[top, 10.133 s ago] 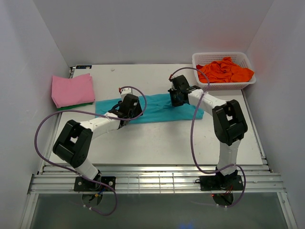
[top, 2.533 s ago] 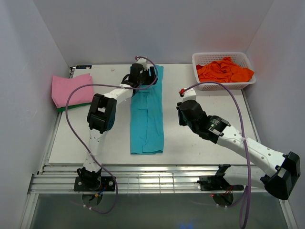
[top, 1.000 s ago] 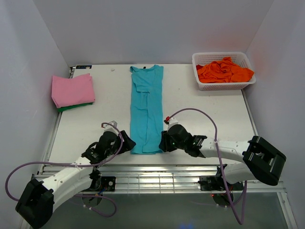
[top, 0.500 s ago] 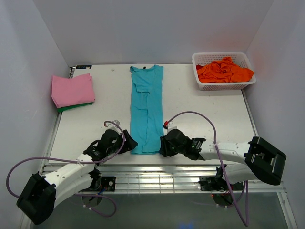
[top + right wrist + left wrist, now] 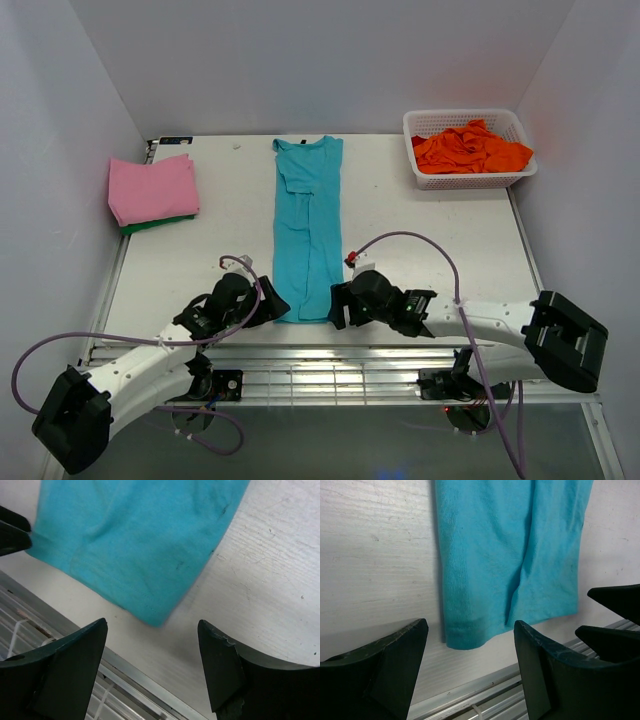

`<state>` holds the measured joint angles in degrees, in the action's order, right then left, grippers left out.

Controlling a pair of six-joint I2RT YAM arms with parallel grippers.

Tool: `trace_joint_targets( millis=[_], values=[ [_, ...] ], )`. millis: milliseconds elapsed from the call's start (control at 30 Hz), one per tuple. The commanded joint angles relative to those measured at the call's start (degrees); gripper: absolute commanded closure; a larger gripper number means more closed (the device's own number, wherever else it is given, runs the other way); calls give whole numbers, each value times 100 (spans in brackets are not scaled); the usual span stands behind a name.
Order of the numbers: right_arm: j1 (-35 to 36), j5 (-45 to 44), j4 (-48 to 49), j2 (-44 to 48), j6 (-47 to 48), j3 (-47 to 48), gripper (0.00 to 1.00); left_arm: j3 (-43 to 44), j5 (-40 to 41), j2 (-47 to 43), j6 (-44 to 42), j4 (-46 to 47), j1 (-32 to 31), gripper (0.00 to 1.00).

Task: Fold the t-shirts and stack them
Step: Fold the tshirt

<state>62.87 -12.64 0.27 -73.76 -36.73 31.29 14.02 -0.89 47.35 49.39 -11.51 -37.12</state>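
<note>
A teal t-shirt [image 5: 308, 230], folded into a long narrow strip, lies down the middle of the table [image 5: 420, 250], collar at the far end. My left gripper [image 5: 272, 302] is low at the strip's near left corner, open, and that hem corner [image 5: 465, 639] lies just ahead of its tips. My right gripper [image 5: 338, 305] is open at the near right corner [image 5: 152, 617], nothing between its fingers. In the left wrist view [image 5: 470, 630] the teal cloth [image 5: 505, 555] fills the upper frame. The right wrist view [image 5: 152, 625] shows the same cloth [image 5: 135, 540]. Folded pink [image 5: 152, 188] and green [image 5: 160, 222] t-shirts are stacked far left.
A white lattice basket [image 5: 465, 116] at the far right holds crumpled orange t-shirts [image 5: 470, 147]. The table's metal front rail [image 5: 330, 375] runs just behind both grippers. White walls close in the left, right and back. The right gripper's fingers [image 5: 615, 600] show at the left wrist view's right edge.
The right gripper has moved a long way toward the near edge, to the strip's near right corner and its jaws have spread wide. The left gripper has moved a long way toward the near left corner. The shirt has not moved.
</note>
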Motion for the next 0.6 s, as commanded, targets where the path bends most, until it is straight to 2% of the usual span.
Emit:
trace_joint_targets(
  millis=[0,33,67,233,567],
  values=[
    [67,-230,306,580,26,27,21,-40,1,-16,54,-642,-32,19],
    [67,-212,428,686,17,-52,19,-40,1,-16,54,-642,-32,19],
    [67,-177,508,783,26,-87,10,-40,-8,-16,54,-642,-40,19],
    [67,-203,764,1039,17,-228,5,-57,-8,-51,54,-633,-76,19],
    [67,-151,702,231,-141,-141,1,83,1,248,203,-827,-286,20]
  ],
)
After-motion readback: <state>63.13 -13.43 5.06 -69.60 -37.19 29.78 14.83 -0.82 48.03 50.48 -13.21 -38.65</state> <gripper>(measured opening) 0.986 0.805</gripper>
